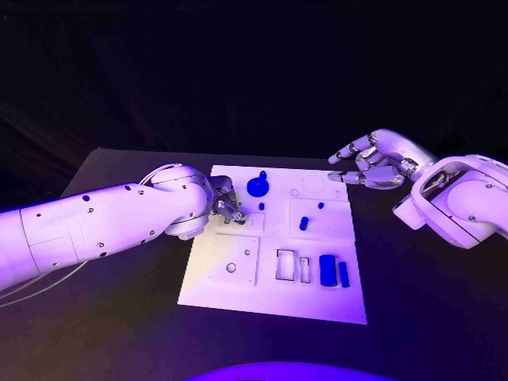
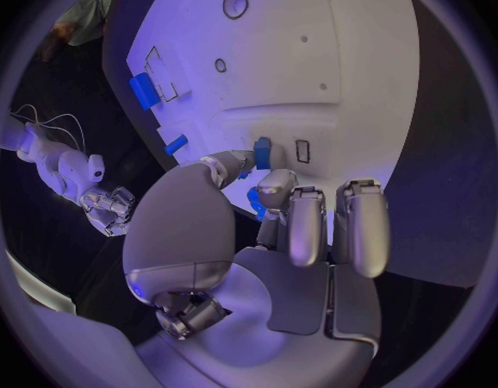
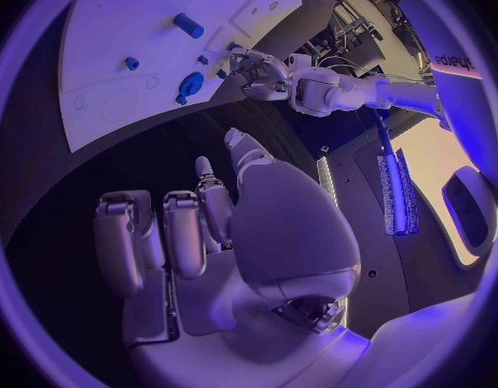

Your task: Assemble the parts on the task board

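The white task board [image 1: 214, 278] lies mid-table. My left hand [image 1: 229, 208] sits low over its far-left part, fingers curled down. In the left wrist view the thumb and a fingertip [image 2: 276, 184] pinch a small upright blue part [image 2: 262, 153] next to a rectangular slot [image 2: 303, 151]. A round blue part [image 1: 258, 187] stands just beyond it. A blue peg [image 1: 305, 223] stands mid-board, and two blue blocks [image 1: 327, 270] lie near the front right. My right hand [image 1: 368, 163] hovers over the far-right corner, fingers apart and holding nothing.
A round hole [image 1: 231, 268] and an empty rectangular frame [image 1: 286, 265] mark the board's near half. Black tabletop [image 1: 437, 302] surrounds the board. The right forearm [image 1: 466, 202] hangs over the table to the board's right.
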You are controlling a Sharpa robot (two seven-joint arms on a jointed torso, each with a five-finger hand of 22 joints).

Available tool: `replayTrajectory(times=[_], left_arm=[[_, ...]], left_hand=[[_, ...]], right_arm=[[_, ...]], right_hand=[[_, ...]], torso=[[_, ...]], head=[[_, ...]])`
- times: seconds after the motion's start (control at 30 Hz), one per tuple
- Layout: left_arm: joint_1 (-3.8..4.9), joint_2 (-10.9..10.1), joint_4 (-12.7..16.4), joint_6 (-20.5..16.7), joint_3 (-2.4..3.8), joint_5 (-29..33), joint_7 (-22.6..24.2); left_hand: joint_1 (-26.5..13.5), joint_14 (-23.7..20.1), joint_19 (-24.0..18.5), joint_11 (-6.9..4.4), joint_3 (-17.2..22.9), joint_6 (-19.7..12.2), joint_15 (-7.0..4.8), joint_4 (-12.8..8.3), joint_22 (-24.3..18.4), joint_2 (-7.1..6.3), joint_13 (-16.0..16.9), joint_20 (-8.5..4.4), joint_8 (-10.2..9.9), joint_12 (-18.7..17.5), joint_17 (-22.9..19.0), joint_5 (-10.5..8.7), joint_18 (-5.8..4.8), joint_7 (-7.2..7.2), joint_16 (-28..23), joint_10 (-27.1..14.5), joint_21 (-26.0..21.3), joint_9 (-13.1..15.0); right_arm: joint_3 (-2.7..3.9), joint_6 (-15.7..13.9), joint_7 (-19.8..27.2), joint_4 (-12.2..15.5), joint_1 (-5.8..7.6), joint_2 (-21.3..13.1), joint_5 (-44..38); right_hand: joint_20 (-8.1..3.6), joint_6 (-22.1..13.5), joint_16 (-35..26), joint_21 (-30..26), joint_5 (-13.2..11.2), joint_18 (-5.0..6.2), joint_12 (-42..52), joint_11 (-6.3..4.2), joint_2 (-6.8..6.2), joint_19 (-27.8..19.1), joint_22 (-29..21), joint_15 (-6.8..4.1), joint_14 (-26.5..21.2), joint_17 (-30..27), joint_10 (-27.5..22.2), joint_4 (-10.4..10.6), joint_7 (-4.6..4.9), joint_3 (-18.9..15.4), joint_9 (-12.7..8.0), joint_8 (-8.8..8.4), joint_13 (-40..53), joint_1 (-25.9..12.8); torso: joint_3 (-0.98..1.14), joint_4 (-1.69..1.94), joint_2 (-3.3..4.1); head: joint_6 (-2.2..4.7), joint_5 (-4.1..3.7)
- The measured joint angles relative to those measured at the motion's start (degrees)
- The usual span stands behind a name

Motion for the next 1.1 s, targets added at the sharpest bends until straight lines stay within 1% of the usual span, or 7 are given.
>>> replayTrajectory(times=[0.37,0.4,0.73,0.9,0.97,1.03,1.1], left_arm=[[0.07,0.0,0.0,1.2,0.07,-0.9,0.0],[0.07,0.0,0.0,1.3,0.07,-1.0,0.0],[0.06,0.7,-0.5,1.6,0.06,-1.5,-0.1],[0.12,1.1,-1.2,2.0,0.1,-1.5,-0.2],[0.15,1.3,-1.4,2.3,0.12,-1.5,-0.3],[0.18,1.4,-1.5,2.5,0.14,-1.4,-0.3],[0.17,1.5,-1.7,2.8,0.13,-1.4,-0.4]], left_hand=[[0.0,0.0,0.0,0.01,0.0,0.2,0.0,0.0,0.0,-0.02,-0.1,0.0,0.1,0.0,0.0,-0.01,0.0,-0.2,0.0,0.0,0.2,0.1],[-0.3,0.0,0.0,0.01,0.0,0.2,0.0,0.0,0.0,0.21,-0.2,0.0,0.1,0.0,0.0,-0.02,-0.01,-0.2,0.0,0.0,0.2,0.1],[-0.5,0.0,0.0,0.04,0.3,0.2,0.0,0.3,0.0,0.4,-0.3,0.0,0.1,0.0,0.0,-0.23,0.0,-0.19,0.0,0.0,0.2,0.4],[-1.3,0.0,0.0,-0.22,0.6,0.2,0.0,0.4,0.0,1.04,-0.4,0.0,0.8,0.0,0.0,-0.58,0.0,-0.16,0.0,0.2,0.2,0.9],[-1.5,0.0,0.0,-0.3,0.6,0.1,0.0,0.3,0.0,1.08,-0.4,0.0,0.8,0.0,0.0,-0.67,0.0,-0.25,0.0,0.3,0.2,1.2],[-2.0,0.0,0.0,-0.3,0.8,0.0,0.0,0.2,0.0,0.86,-0.4,0.0,1.2,0.0,0.0,-0.67,0.01,-0.42,0.0,0.3,0.2,1.5],[-2.5,0.1,0.0,-0.53,0.9,-0.2,-0.11,-0.2,0.0,1.0,-0.4,0.01,1.6,0.0,0.0,-0.69,0.0,-0.64,0.0,0.5,0.2,1.9]], right_arm=[[-0.01,0.1,0.0,0.0,-0.01,0.0,0.0],[-0.01,0.1,0.0,0.0,-0.01,0.0,0.0],[-0.02,0.2,0.0,0.0,-0.01,0.0,0.0],[-0.02,0.3,-0.1,0.0,-0.02,-0.1,0.0],[-0.02,0.3,-0.1,0.0,-0.02,-0.2,0.0],[-0.02,0.3,-0.1,0.0,-0.02,-0.3,0.0],[-0.02,0.3,-0.1,0.0,-0.02,-0.3,0.0]], right_hand=[[0.0,0.0,-0.3,0.0,0.0,0.0,0.0,0.0,0.0,0.0,0.0,0.0,0.0,0.0,0.0,0.0,0.0,0.0,0.0,0.0,0.0,0.0],[0.0,0.0,-0.3,0.0,0.0,0.0,0.0,0.0,0.0,0.0,0.0,0.0,0.0,0.0,0.0,0.0,0.0,0.0,0.0,0.0,0.0,0.0],[0.0,0.0,-0.3,0.0,0.0,0.0,-0.2,0.0,0.0,0.0,0.0,0.0,0.0,0.0,0.0,0.0,0.0,0.0,0.0,0.0,0.1,0.0],[0.0,0.0,-0.3,-0.2,0.0,0.0,-0.2,0.0,0.13,0.0,0.0,0.0,0.0,0.0,0.0,0.0,0.0,0.0,0.0,0.0,0.1,-0.1],[0.0,0.0,-0.3,-0.2,-0.5,0.0,-0.2,0.0,0.6,0.0,0.0,0.0,0.0,0.0,0.0,0.4,0.0,-0.4,0.0,0.0,0.1,-0.7],[0.0,0.0,-0.3,-0.2,-0.8,0.0,-0.2,0.0,0.39,0.0,0.0,0.0,0.0,0.0,0.0,0.6,0.0,-0.6,0.0,0.0,0.0,-1.1],[0.0,0.0,-0.5,-0.2,-1.0,0.0,-0.2,0.0,0.6,0.0,0.0,0.0,0.0,0.0,0.0,0.9,0.0,-0.9,0.0,0.0,0.0,-1.4]], torso=[[0.0,0.03,0.02],[0.0,0.03,0.02],[0.0,0.02,0.02],[0.0,-0.01,0.02],[0.0,-0.03,0.02],[-0.01,-0.03,0.02],[-0.01,-0.03,0.02]], head=[[-0.21,0.05],[-0.21,0.11],[-0.43,0.17],[-0.43,0.12],[-0.51,0.07],[-0.59,0.01],[-0.68,-0.05]])
